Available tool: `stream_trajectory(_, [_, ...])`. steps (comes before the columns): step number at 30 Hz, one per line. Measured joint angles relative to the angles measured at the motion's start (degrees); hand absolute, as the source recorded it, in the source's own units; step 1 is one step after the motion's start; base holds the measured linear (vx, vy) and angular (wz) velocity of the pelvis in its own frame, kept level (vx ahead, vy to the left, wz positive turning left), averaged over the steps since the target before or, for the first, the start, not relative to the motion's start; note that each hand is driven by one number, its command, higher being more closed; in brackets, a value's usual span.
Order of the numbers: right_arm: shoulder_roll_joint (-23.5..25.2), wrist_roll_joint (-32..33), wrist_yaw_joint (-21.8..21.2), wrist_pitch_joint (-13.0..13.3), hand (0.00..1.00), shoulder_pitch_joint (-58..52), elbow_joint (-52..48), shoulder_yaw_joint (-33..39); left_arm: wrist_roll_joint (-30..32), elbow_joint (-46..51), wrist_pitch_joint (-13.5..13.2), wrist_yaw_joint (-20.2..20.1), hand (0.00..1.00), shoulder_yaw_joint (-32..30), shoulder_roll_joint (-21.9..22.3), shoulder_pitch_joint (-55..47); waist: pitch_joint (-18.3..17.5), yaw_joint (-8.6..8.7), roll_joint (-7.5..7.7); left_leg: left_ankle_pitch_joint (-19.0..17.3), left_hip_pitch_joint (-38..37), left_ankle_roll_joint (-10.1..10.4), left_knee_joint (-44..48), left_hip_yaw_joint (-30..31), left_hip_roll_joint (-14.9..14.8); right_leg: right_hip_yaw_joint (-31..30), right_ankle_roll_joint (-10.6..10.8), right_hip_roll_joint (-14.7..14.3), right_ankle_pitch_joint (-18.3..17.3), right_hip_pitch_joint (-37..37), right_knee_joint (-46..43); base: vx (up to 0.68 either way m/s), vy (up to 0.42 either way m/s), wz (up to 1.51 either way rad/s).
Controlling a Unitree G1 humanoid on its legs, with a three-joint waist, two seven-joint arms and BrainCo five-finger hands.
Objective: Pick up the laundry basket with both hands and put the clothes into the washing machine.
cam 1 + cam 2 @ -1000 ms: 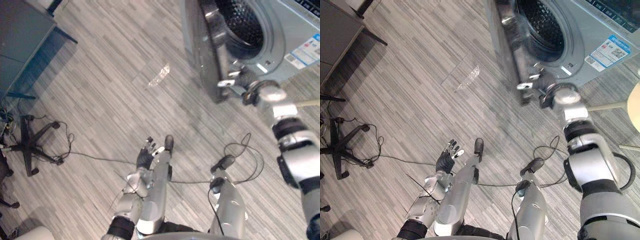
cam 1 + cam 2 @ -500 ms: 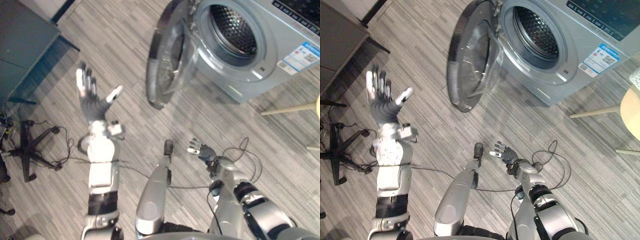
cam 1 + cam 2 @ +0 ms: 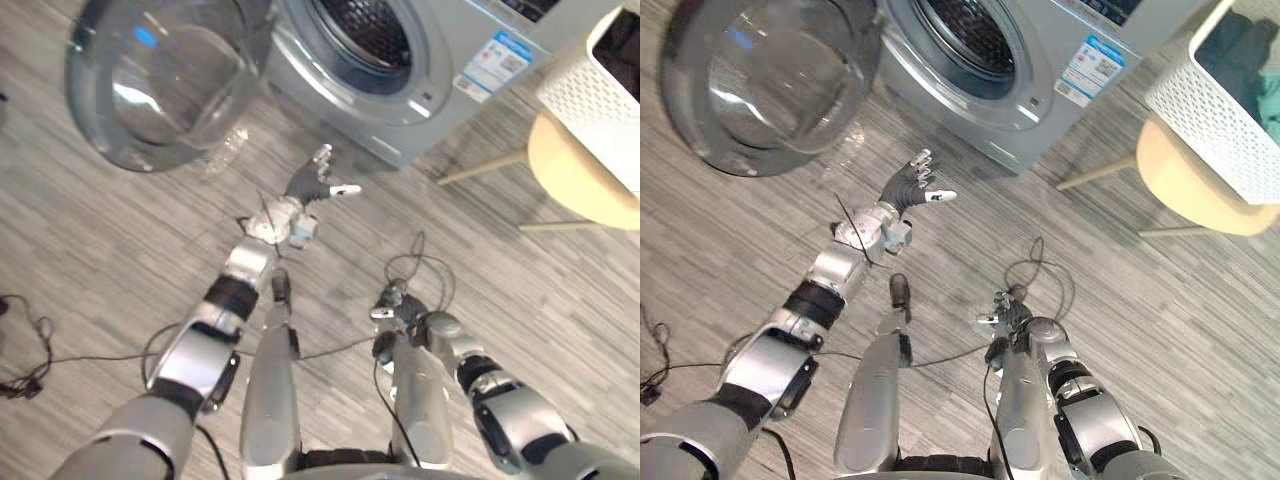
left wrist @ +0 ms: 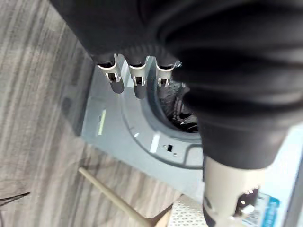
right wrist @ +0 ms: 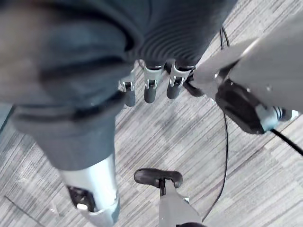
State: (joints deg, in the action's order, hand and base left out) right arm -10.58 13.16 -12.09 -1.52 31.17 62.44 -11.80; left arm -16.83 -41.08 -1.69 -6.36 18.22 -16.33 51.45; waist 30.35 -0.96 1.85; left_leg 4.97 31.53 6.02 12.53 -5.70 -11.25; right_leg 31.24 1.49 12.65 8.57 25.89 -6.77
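White pierced plastic for the laundry basket (image 3: 1212,118), parked on a pale round stool (image 3: 1190,190) and covering its far edge, near the washing machine (image 3: 1045,45). Holds dark and teal clothes (image 3: 1240,52) heaped inside. Well apart from both robot hands.

Left robot hand (image 3: 908,184) held up over the floor before the machine, fingers straight and spread, holding nothing. Right robot hand (image 3: 1007,312) low and close in, fingers relaxed, thumb out — empty too. Glass door (image 3: 760,80) standing wide, drum (image 3: 965,30) open to view.

Likely light and fairly stiff, though thin walls may flex under a squeeze. Smooth plastic, so apt to slip against metal fingers. Soft load inside, free to shift if tipped. Best taken at two opposite sides just under the top rim — one robot hand each — and kept level up to the drum mouth. No handles made out from here.
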Motion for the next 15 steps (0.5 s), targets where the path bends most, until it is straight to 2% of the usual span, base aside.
stream_trajectory(3, [0.2, -0.4, 1.1, 0.1, 0.0, -1.4, -5.3, -0.1, 8.6, -3.8, 0.6, 1.1, 0.0, -2.6, -3.2, 3.2, 0.3, -0.26, 0.61, -2.3, 4.3, 0.6, 5.1, -0.3, -3.0, -0.4, -0.6, -2.2, 0.4, 2.4, 0.9, -0.04, -0.071, -0.41])
stream_trajectory(8, [2.1, -0.2, 2.1, 0.3, 0.0, -3.1, -12.2, 0.3, 14.8, -7.1, 1.2, 6.7, 0.0, -10.6, -6.8, 7.8, 1.0, -0.37, 2.39, -4.1, 9.7, 1.8, 10.0, 0.0, -7.2, -0.1, -0.5, -5.6, 0.4, 5.8, 1.2, 0.0, -0.07, -0.33])
stream_trajectory(12, [3.5, 0.3, 2.2, 0.5, 0.0, -5.8, -15.5, 3.2, 15.1, -7.8, 1.2, 8.1, 0.0, -18.6, -7.6, 7.2, 1.0, -1.84, 2.57, -7.6, 10.6, 2.2, 16.0, -0.8, -10.8, -2.3, -0.9, -7.8, 0.5, 6.0, -0.1, 0.07, 0.004, -0.44])
stream_trajectory(15, [4.1, 0.4, 3.3, 0.7, 0.0, -7.6, -19.1, 7.7, 12.9, -2.5, 0.7, 9.2, 0.0, -25.5, -6.9, -0.3, 1.0, -2.37, 2.51, -11.6, 9.2, 1.9, 21.4, -3.1, -13.2, -5.3, -1.1, -8.5, -0.1, 5.9, -2.7, 0.07, 0.094, -0.55])
